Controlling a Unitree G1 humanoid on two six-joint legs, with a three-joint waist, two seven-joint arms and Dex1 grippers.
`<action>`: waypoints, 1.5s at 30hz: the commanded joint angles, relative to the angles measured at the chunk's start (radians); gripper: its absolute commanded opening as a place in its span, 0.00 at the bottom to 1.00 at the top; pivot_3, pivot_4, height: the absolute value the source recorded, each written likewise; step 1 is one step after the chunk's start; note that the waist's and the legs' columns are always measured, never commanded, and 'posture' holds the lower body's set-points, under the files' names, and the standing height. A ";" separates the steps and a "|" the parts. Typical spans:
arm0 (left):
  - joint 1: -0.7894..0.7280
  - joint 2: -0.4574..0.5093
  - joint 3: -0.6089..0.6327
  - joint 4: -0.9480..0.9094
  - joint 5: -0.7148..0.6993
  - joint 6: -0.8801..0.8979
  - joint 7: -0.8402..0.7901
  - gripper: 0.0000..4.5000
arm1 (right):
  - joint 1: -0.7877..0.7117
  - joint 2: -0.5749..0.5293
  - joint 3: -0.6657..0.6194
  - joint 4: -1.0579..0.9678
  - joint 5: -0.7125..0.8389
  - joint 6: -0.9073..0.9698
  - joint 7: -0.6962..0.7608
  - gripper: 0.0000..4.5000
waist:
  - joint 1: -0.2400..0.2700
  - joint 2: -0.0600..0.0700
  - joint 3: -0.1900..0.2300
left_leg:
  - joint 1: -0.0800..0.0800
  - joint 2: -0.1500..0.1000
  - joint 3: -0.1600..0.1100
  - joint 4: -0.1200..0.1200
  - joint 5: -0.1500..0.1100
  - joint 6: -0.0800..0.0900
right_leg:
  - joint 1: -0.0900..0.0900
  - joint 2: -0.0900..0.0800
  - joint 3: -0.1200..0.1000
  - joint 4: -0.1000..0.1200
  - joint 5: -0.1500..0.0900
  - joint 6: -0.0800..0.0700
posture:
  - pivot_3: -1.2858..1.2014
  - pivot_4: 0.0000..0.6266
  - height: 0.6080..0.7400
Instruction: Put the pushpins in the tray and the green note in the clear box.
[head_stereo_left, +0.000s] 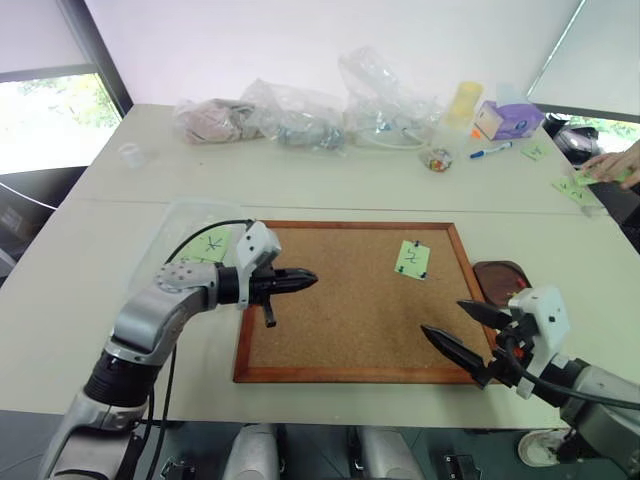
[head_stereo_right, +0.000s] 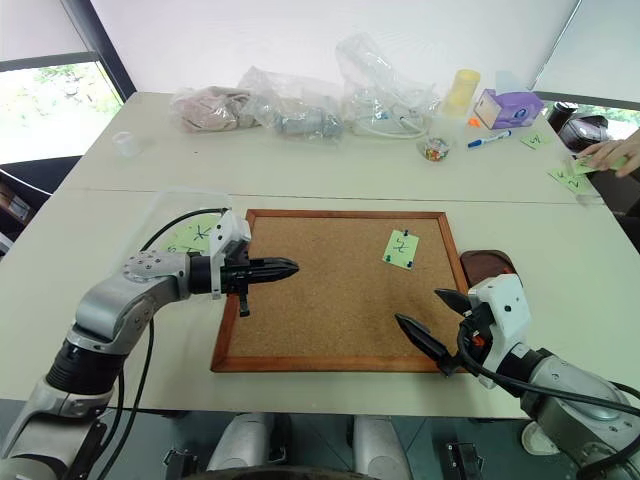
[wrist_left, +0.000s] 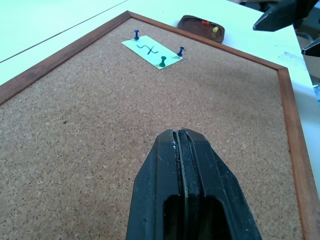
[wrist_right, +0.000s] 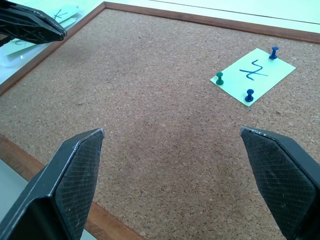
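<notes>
Pushpins pin the green note at the cork board's two o'clock; left gripper fingers are clenched empty, right gripper fingers released for plucking.

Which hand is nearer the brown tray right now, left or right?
Right. The right hand, open, hovers over the cork board's near right corner, just short of the tray. The left hand, shut, is over the board's left side, far across from it.
</notes>
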 joint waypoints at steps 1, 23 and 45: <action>-0.025 -0.008 0.005 -0.013 -0.002 -0.019 -0.001 0.02 | -0.007 0.011 -0.014 -0.015 0.003 -0.012 -0.004 1.00 | 0.000 0.000 0.000 | 0.000 0.000 0.000 0.000 0.000 0.000 | 0.000 0.000 0.000 0.000 0.000 0.000 | 0.52 0.24 0.98; -0.097 -0.048 0.031 0.016 0.007 -0.034 0.033 0.02 | -0.060 0.023 0.024 -0.001 -0.032 0.013 -0.054 1.00 | 0.001 0.000 0.000 | -0.001 -0.002 -0.003 0.000 0.000 0.000 | 0.000 -0.001 -0.001 0.000 0.000 0.000 | 0.52 0.24 0.98; -0.171 -0.069 -0.280 0.231 0.358 -0.106 0.039 0.02 | -0.698 0.127 0.314 0.622 -0.392 -0.039 -0.087 1.00 | 0.000 0.001 0.000 | -0.002 -0.006 -0.010 0.001 0.000 0.000 | 0.001 -0.001 -0.003 0.000 0.001 0.004 | 0.52 0.24 0.98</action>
